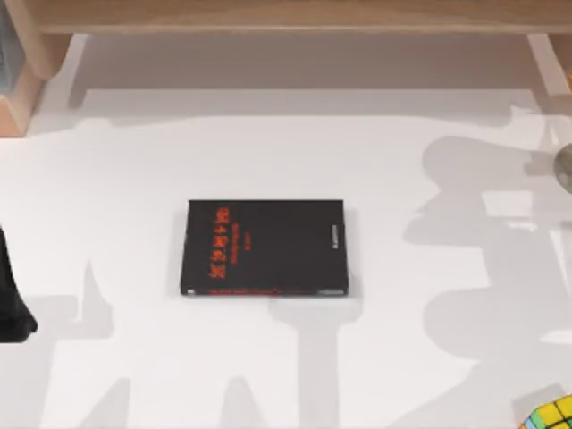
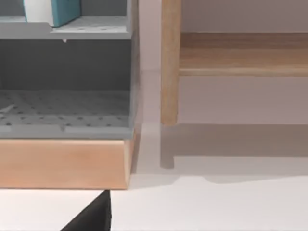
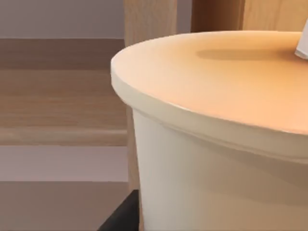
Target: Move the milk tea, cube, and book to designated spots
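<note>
The milk tea (image 3: 216,144) stands right up against my right gripper (image 3: 122,214), pale cup and lid, wooden shelf (image 3: 62,96) behind it. Whether my grip there is wide, narrow or closed I cannot tell. The cube (image 1: 550,416) sits at the table's (image 1: 429,357) 5 o'clock corner. A teal-and-white box stands in a grey rack (image 2: 72,72) on the upper tier. A black book (image 1: 265,248) lies flat at centre. My left gripper (image 2: 91,216) waits at 9 o'clock, and its state I cannot tell either.
</note>
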